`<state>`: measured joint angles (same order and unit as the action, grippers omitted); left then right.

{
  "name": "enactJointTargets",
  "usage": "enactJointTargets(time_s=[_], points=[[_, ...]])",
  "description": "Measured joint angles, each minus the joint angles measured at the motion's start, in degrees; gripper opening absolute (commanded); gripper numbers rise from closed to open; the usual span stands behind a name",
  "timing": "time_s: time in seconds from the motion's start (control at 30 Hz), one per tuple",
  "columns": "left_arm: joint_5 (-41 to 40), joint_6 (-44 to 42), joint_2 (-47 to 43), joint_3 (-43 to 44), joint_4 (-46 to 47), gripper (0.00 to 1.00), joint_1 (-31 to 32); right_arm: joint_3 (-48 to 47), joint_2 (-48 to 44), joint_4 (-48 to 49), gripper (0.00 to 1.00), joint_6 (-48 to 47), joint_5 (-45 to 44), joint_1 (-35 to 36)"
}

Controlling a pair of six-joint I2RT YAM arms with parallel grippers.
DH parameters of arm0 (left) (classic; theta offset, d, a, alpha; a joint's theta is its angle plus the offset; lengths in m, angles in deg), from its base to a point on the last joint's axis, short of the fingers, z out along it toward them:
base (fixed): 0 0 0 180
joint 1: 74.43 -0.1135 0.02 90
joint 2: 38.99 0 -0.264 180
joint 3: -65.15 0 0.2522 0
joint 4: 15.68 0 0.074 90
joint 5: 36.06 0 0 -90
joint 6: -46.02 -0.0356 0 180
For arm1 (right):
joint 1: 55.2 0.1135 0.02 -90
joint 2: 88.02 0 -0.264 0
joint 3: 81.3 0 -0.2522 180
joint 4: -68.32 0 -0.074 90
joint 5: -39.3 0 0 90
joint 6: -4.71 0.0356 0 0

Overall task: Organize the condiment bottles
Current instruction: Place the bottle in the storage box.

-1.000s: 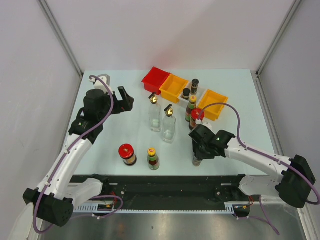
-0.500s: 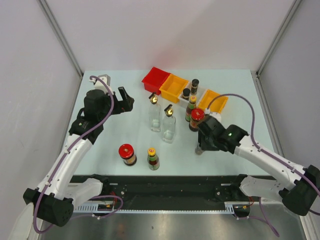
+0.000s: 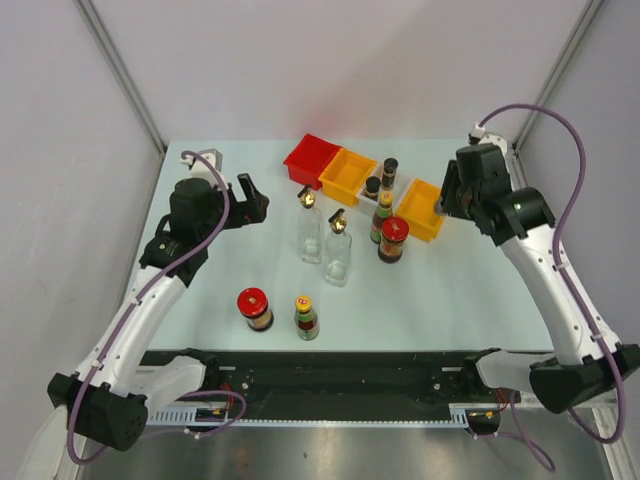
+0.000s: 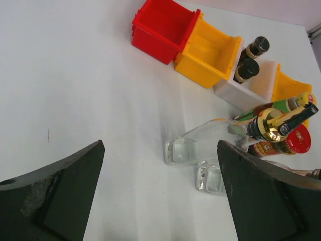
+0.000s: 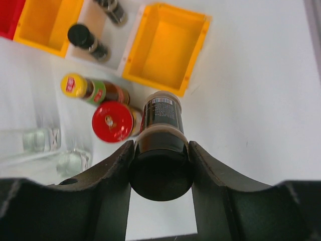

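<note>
Inside right gripper [image 5: 160, 150] | I see shaker [image 5: 161, 118] clamped | orange bin [image 5: 168, 47] just beyond it | left gripper [image 4: 160, 150] spread wide, empty

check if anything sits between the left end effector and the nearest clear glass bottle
Nothing visible does. The open left end effector faces the nearer clear glass bottle across bare table; the red bin sits farther back.
</note>
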<state>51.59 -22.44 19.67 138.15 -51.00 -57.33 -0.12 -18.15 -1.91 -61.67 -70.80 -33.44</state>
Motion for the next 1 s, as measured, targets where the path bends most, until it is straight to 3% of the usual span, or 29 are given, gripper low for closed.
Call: enactJointTargets(time_s=[0.57, 1.0], points=[[-1.31, -0.63, 1.25, 0.07, -0.09, 1.0, -0.04, -25.35, 38.8, 11.56, 0.0, -11.67, 10.78, -5.62], [-2.14, -1.05, 3.98, 2.14, -0.5, 1.0, -0.13, -32.28, 50.77, 12.17, 0.0, -14.67, 13.94, -5.6]])
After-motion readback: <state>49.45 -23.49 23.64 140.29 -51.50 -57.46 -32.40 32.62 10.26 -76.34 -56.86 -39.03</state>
